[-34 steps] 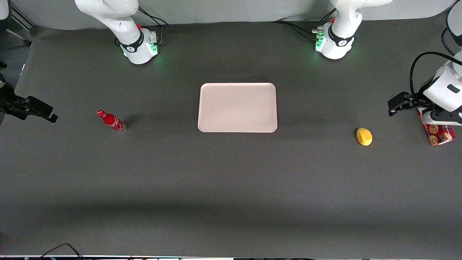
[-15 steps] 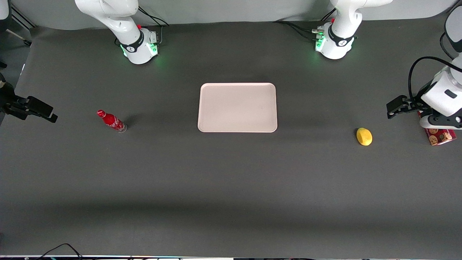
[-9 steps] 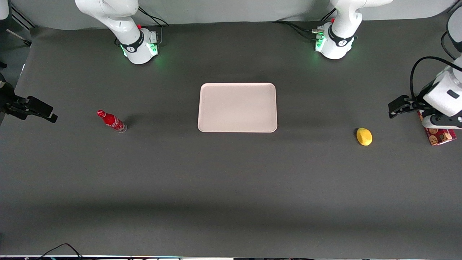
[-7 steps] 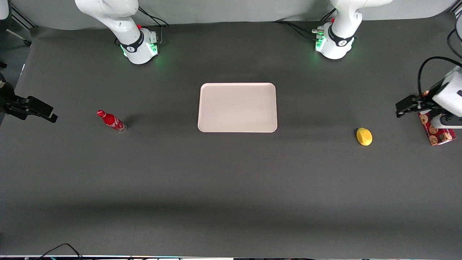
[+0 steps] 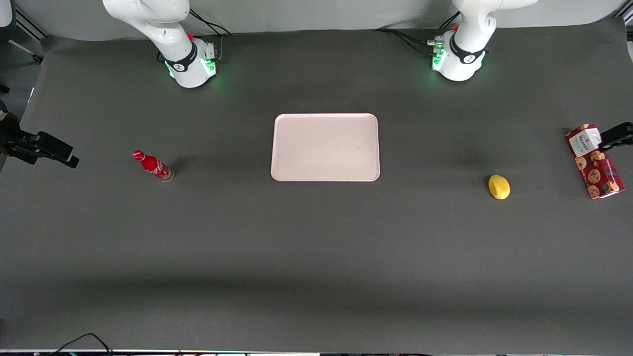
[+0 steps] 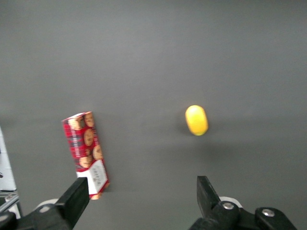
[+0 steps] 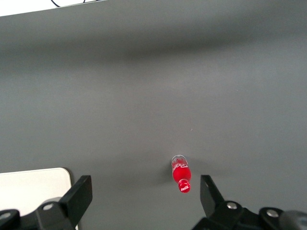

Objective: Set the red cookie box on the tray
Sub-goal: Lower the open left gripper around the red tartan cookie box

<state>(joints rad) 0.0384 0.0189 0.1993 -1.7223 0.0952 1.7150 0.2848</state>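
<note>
The red cookie box (image 5: 592,161) lies flat on the desk (image 5: 316,257) at the working arm's end, its white label end farther from the front camera and its long axis slightly angled; it is well apart from the tray (image 5: 325,147), which sits bare near the desk's middle. A yellow lemon (image 5: 499,187) rests between box and tray, nearer the box. The gripper (image 6: 141,203) hovers above the desk beside the box's label end, its 2 fingers (image 6: 76,201) spread wide and holding nothing. The step in hand looks like lining up for the grasp: the gripper should centre over the box's middle, turn so the fingers straddle the narrow sides, then descend and close gently, since a thin carton likely dents. Gripping near the middle should keep it level on the carry, and the path should pass above the lemon.
</note>
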